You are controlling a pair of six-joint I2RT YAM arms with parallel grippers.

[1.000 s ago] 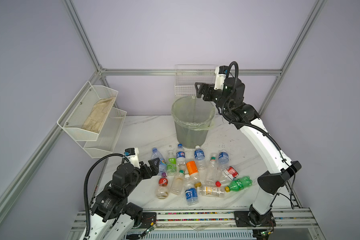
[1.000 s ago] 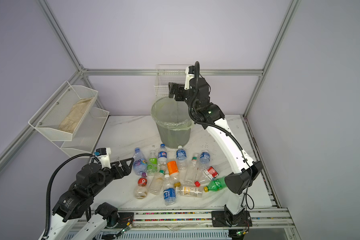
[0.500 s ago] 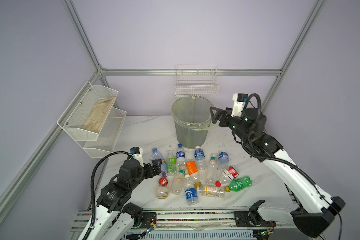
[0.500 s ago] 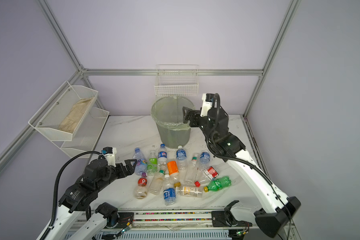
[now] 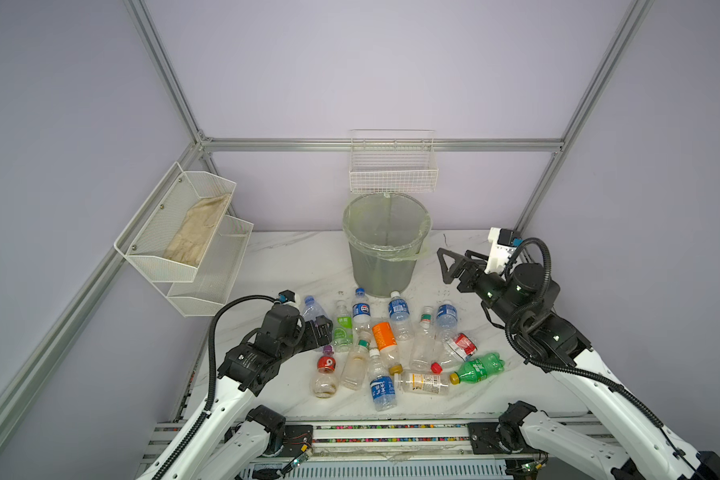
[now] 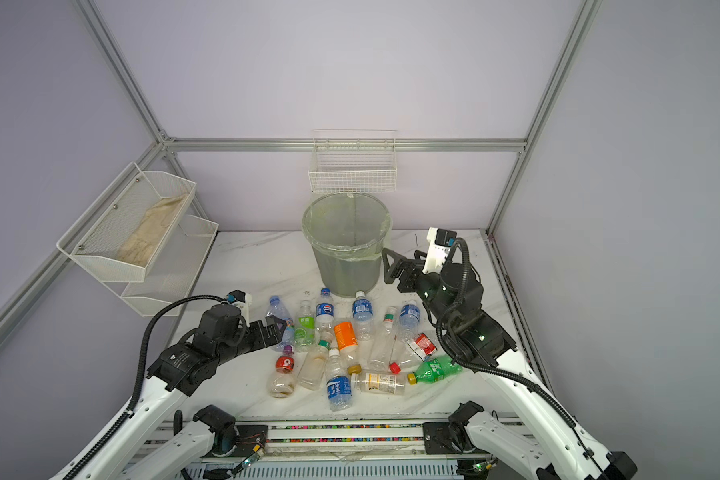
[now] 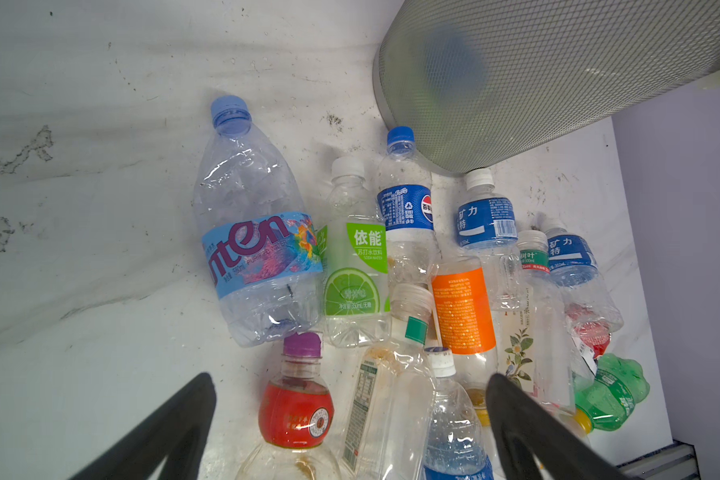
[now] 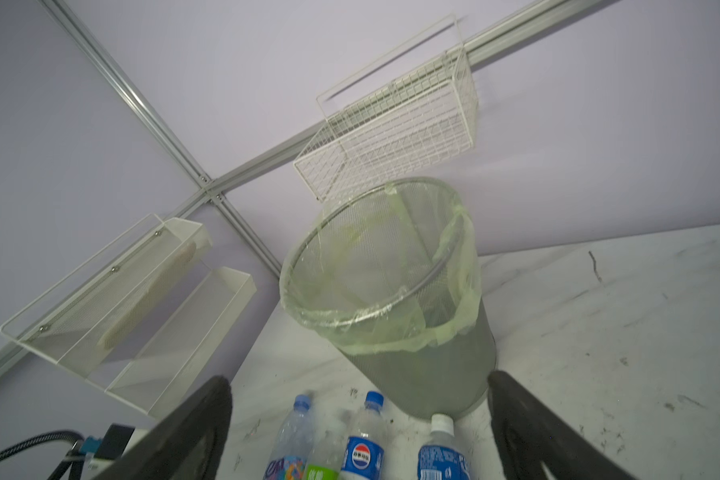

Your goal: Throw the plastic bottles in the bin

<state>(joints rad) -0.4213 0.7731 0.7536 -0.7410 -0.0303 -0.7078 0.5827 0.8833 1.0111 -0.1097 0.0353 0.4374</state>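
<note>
Left gripper [image 7: 350,384]: my jaws are spread wide and hold nothing.
Left gripper position: I hover low over the left edge of the plastic bottles [image 5: 391,345]. The red-label bottle [image 7: 296,411] with the purple cap lies between my fingers, and the blue-label water bottle [image 7: 258,249] lies just ahead.
Right gripper [image 5: 443,268]: my jaws are released wide and empty.
Right gripper position: I am raised above the marble table [image 5: 292,257], near the right wall of the bin [image 5: 385,266], and not touching it.
Bin: upright at back centre, lined with a pale green bag.
Bottles: they lie clustered in front of the bin, between my arms.
</note>
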